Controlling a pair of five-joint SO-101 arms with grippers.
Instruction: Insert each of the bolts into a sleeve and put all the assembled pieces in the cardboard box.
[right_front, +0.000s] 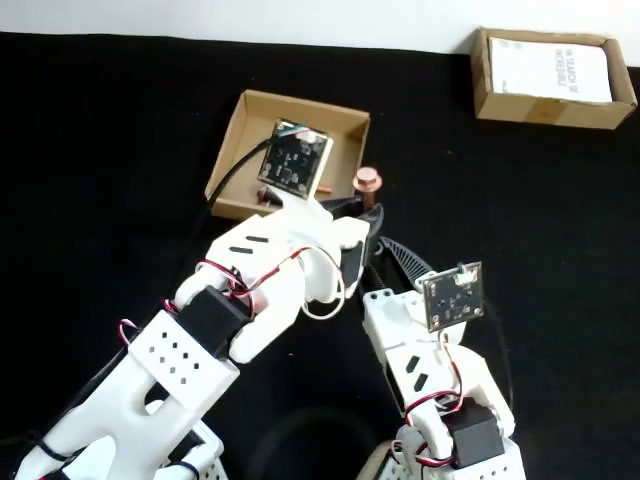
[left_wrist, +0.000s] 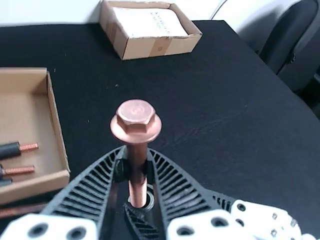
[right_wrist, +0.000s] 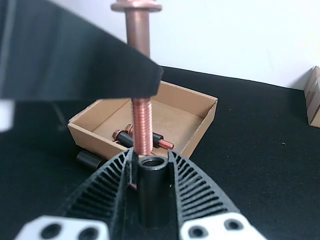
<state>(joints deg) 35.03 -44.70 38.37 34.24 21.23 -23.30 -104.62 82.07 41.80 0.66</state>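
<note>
My left gripper (left_wrist: 135, 162) is shut on the shaft of a copper bolt (left_wrist: 135, 123), which it holds upright with the hex head on top. Directly underneath, my right gripper (right_wrist: 151, 161) is shut on an upright black sleeve (right_wrist: 152, 192). The bolt's threaded end (right_wrist: 142, 125) sits at the sleeve's mouth; I cannot tell whether it is inside. In the high view, both grippers meet under the bolt head (right_front: 367, 182), just right of the open cardboard box (right_front: 232, 152). Assembled pieces (right_wrist: 147, 137) lie inside the box (right_wrist: 202, 117).
A loose black sleeve (right_wrist: 91, 160) lies on the black table just outside the box wall. A second cardboard box (right_front: 552, 108) holding white paper stands at the far right corner. The left arm's body (right_front: 250, 290) stretches across the middle of the table.
</note>
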